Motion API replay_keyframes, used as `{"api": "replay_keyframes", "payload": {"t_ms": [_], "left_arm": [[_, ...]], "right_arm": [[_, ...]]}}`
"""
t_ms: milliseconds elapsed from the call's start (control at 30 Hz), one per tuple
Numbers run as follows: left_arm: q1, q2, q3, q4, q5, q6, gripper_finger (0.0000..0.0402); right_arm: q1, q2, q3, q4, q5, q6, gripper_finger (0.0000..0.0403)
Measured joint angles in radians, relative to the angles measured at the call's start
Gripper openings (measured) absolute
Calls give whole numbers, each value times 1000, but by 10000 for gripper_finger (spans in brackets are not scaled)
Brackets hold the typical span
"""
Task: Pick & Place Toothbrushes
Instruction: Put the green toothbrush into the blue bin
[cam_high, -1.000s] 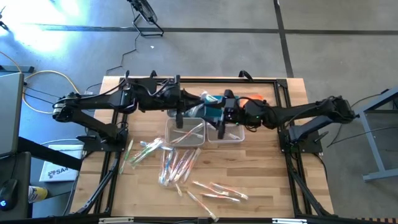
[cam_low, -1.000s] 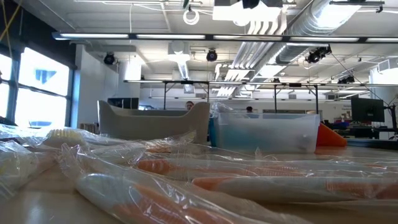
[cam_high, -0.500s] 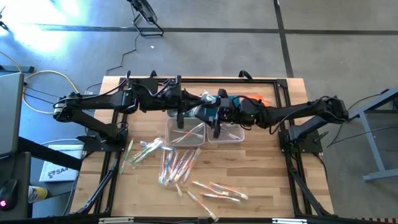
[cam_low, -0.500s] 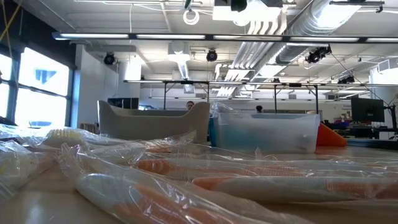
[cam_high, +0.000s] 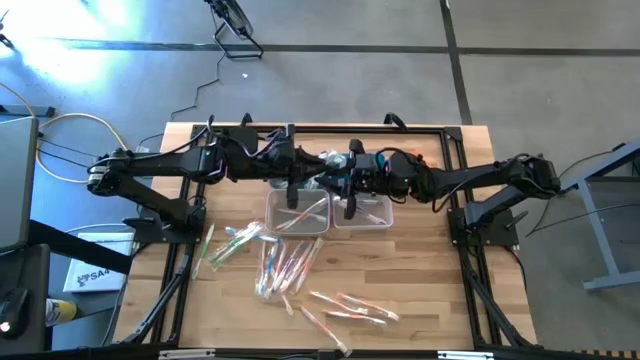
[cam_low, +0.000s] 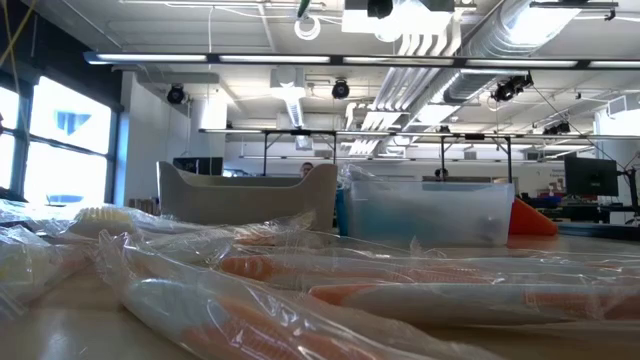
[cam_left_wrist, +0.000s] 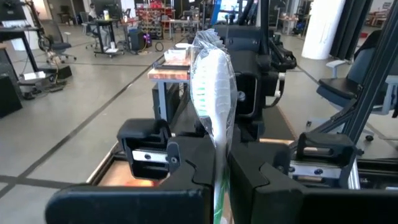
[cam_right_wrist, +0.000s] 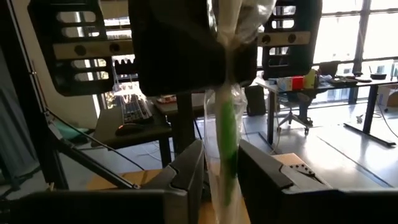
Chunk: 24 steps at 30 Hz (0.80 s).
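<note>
A toothbrush (cam_left_wrist: 211, 87) with white bristles and a green handle (cam_right_wrist: 227, 137), in a clear wrapper, is held above two clear bins (cam_high: 297, 212). My left gripper (cam_left_wrist: 221, 180), seen in the high view (cam_high: 312, 181) too, is shut on it. My right gripper (cam_right_wrist: 222, 169) faces it from the table's right (cam_high: 337, 183). It is open, its fingers close on either side of the wrapped handle. Several more wrapped toothbrushes (cam_high: 285, 262) lie loose on the table. My left gripper pinches the wrapped toothbrush between its two fingers on the handle (cam_left_wrist: 219, 157), below the bristled head. The fingers come level from the table's left. The head end sticks up past the fingertips, clear of the bins. My right gripper's fingers (cam_right_wrist: 189, 168) flank the wrapper; whether they touch it cannot be told.
Two clear bins (cam_low: 430, 210) stand side by side under the grippers at mid-table, with a few toothbrushes inside. An orange cloth (cam_low: 530, 218) lies behind them to the right. Loose toothbrushes (cam_high: 350, 308) cover the near half of the table.
My right gripper has partly closed around the toothbrush that my left gripper holds out above the bins.
</note>
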<state>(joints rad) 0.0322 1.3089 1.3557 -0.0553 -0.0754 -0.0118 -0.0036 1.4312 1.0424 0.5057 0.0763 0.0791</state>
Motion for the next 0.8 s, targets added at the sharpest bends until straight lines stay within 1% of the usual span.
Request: {"api": "replay_keyframes", "payload": {"t_ms": [133, 300, 600, 700, 800], "left_arm": [[0, 14, 1, 10, 3, -2, 12], [0, 16, 0, 5, 0, -4, 12], [0, 18, 0, 0, -17, 2, 17], [0, 21, 0, 0, -45, 5, 30], [0, 21, 0, -5, -74, 5, 56]], "right_arm": [[0, 0, 0, -1, -1, -3, 61], [0, 0, 0, -8, -1, -7, 18], [0, 0, 0, -21, 4, -7, 17], [0, 0, 0, -26, 6, -4, 15], [0, 0, 0, -31, 5, -1, 13]]}}
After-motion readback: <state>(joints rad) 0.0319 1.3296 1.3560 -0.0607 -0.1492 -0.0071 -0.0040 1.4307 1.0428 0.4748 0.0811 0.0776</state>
